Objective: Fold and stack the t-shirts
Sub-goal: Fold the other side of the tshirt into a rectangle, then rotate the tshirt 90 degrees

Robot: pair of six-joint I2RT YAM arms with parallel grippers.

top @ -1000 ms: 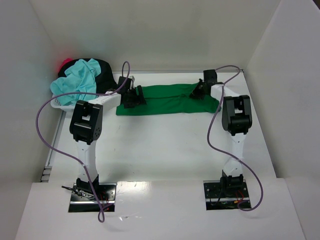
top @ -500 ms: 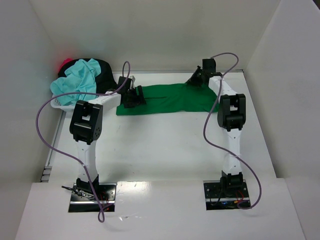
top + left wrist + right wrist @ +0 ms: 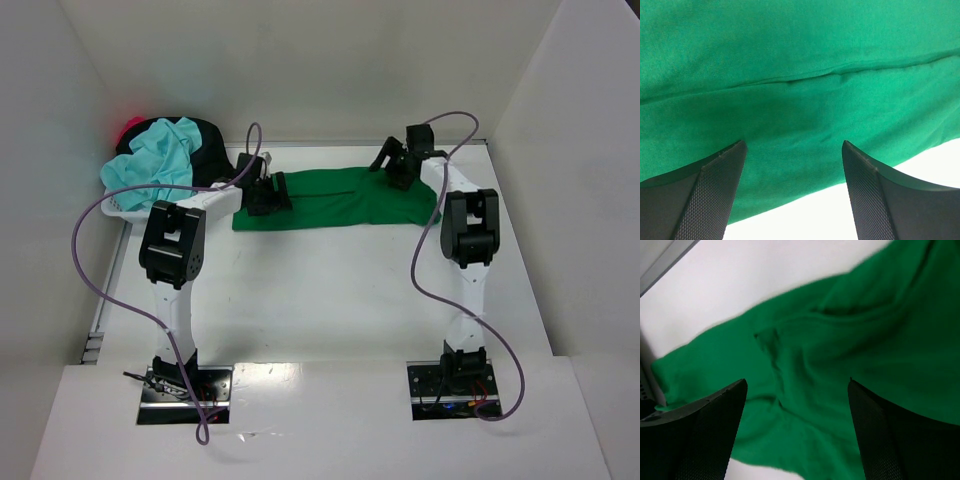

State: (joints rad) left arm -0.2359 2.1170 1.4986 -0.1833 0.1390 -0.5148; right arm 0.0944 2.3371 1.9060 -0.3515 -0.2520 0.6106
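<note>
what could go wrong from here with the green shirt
1. The left gripper is open over a layered edge of the green shirt; closing might pinch only the top layer and pull the fold apart.
2. Under the open right gripper the cloth is wrinkled, so the next fold may come out uneven.

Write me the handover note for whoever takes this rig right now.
Left gripper: open, close over the left end of the green t-shirt, holding nothing.
Right gripper: open, over the shirt's right end, holding nothing.
The green shirt lies as a long band across the far side of the table. It looks folded lengthwise, not yet folded short.
Turquoise t-shirt, black t-shirt and a red/pink one are heaped in the far left corner, unfolded.
Left to do: finish the green shirt, fold the others, stack them all.
</note>
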